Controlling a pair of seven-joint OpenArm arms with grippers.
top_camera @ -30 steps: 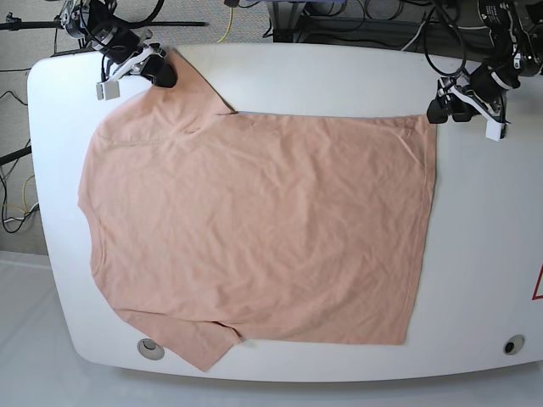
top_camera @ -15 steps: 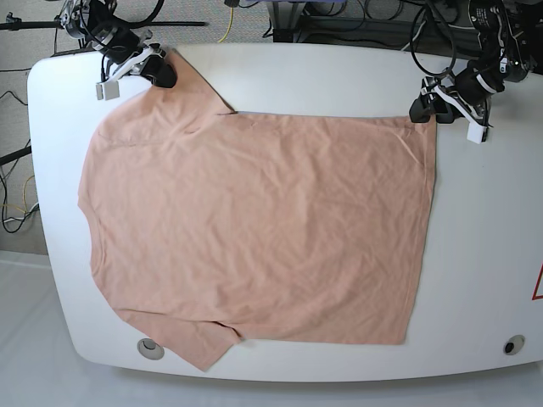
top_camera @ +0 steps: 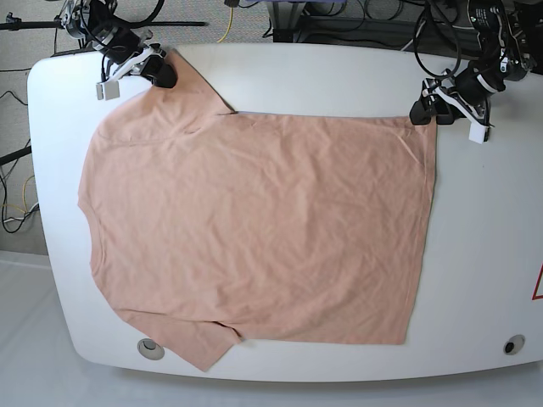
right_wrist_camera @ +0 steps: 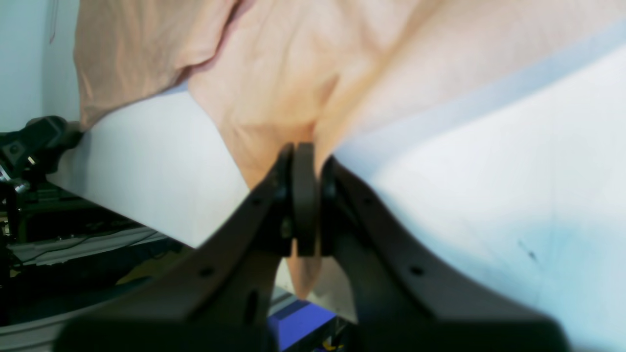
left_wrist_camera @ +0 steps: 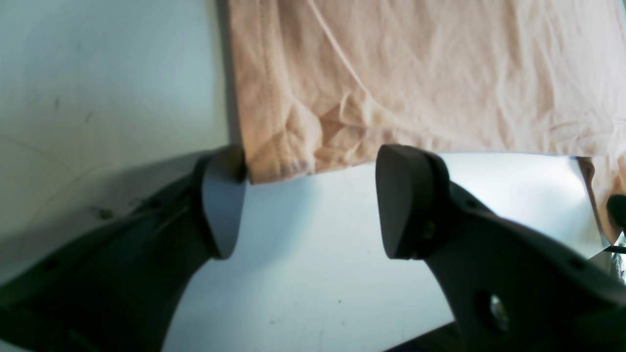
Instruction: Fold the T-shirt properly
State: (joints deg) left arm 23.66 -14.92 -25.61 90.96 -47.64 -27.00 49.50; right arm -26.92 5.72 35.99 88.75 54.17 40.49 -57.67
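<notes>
The salmon-pink T-shirt (top_camera: 254, 229) lies spread flat on the white table (top_camera: 339, 76), slightly wrinkled, sleeves toward the left and hem to the right. At the back left, my right gripper (top_camera: 164, 73) is shut on the far sleeve's edge; in the right wrist view its jaws (right_wrist_camera: 304, 154) pinch the T-shirt (right_wrist_camera: 274, 73), and a fabric tip hangs below them. My left gripper (top_camera: 422, 111) stands open at the far hem corner. In the left wrist view it (left_wrist_camera: 313, 200) straddles that corner of the T-shirt (left_wrist_camera: 415, 73), the cloth touching one finger (left_wrist_camera: 222, 205).
Two round fittings sit near the table's front edge (top_camera: 151, 346) (top_camera: 513, 344). A red marking (top_camera: 538, 284) shows at the right edge. Cables and frame parts (top_camera: 339, 17) crowd the space behind the table.
My left gripper has moved left from beside the table's right back area up to the shirt's far hem corner, still open. The right gripper keeps its hold on the sleeve.
</notes>
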